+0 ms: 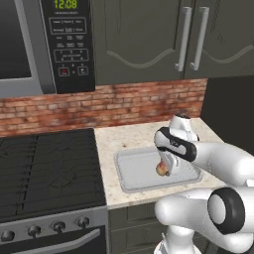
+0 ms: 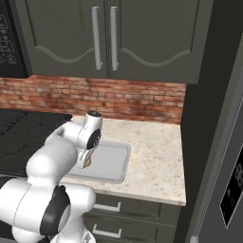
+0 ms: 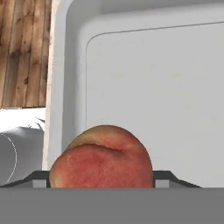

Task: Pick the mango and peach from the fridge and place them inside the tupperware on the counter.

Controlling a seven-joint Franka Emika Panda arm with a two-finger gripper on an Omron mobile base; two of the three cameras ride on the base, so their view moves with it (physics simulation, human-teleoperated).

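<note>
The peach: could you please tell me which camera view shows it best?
The hand view: the peach sits large and close between the pincer tips, over the tupperware floor. In the left base view it is a small patch beside the wrist; in the right base view, a sliver.

The tupperware (image 1: 144, 171) lies on the counter (image 1: 124, 139), near its front edge, with bare counter behind it up to the brick wall (image 1: 109, 104). The stovetop (image 1: 49, 163) sits just left of the counter; the fridge (image 2: 223, 156) stands at the counter's right end. The microwave (image 1: 44, 44) hangs above the stovetop, and wall cabinets (image 2: 104, 38) hang above the counter. Drawers (image 2: 123, 218) sit below the counter's front edge. The gripper (image 1: 166, 166) is over the tupperware's right part, and the peach (image 1: 161, 170) sits between its fingers, within the tray's rim. In the hand view the peach (image 3: 103, 157) is in front of the tray floor.
</note>
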